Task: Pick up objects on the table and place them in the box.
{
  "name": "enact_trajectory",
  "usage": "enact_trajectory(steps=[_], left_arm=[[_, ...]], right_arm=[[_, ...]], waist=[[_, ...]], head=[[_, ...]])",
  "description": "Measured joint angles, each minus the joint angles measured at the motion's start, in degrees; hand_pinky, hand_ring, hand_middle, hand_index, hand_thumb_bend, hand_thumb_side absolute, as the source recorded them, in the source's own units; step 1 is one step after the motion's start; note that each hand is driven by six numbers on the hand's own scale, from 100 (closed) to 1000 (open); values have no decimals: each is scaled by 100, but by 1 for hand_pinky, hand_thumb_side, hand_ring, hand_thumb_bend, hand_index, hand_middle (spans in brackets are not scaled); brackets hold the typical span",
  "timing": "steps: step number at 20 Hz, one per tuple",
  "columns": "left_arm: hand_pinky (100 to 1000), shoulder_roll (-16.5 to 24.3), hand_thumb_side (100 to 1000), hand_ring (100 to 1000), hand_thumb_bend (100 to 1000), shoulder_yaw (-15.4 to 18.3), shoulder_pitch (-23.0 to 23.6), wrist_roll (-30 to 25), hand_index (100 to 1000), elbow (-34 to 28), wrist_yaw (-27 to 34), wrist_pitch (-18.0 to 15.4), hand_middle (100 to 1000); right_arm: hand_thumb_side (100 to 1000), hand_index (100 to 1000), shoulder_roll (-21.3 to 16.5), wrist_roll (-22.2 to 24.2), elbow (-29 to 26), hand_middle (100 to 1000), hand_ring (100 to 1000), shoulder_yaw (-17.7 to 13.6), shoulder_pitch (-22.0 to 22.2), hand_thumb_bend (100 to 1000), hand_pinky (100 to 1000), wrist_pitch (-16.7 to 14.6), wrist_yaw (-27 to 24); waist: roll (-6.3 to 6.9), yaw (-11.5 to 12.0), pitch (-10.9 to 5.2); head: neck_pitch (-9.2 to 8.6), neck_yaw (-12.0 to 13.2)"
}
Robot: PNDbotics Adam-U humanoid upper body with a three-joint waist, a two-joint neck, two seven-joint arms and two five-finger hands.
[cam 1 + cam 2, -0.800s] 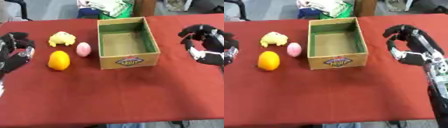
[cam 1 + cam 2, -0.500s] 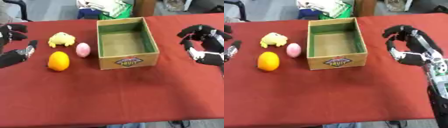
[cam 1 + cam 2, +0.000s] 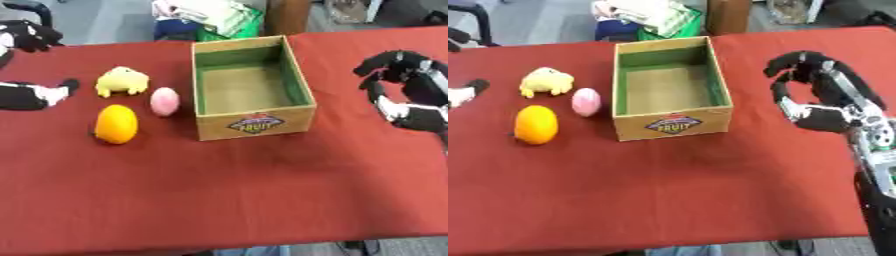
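Three items wait on the red table [image 3: 227, 200] left of the open box [image 3: 252, 90] — a yellow toy [image 3: 121, 81], a pink egg [image 3: 164, 101] and an orange [image 3: 116, 124]. The left hand [image 3: 31, 95], fingers spread and empty, hovers just left of the toy, the nearer hand. The right hand [image 3: 815, 97], curled on nothing, sits right of the box.

Red tablecloth [image 3: 227, 190] (green bag [image 3: 229, 27] behind)
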Motion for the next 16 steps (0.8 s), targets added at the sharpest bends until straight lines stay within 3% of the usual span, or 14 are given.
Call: enact_trajectory(steps=[9, 16], left_arm=[[754, -168, 310, 708, 548, -831, -813, -832, 822, 1358, -589, -425, 712], [752, -540, 310, 699, 556, -1079, -1079, -1029, 816, 2097, -759, -684, 704]], right_arm=[[184, 762, 0, 30, 2, 596, 742, 12, 16, 100, 579, 4, -17], [184, 762, 2, 51, 2, 596, 742, 35, 19, 100, 579, 8, -19]], waist=[[-2, -49, -6], [-2, -84, -7]], head=[[0, 42], [0, 58]])
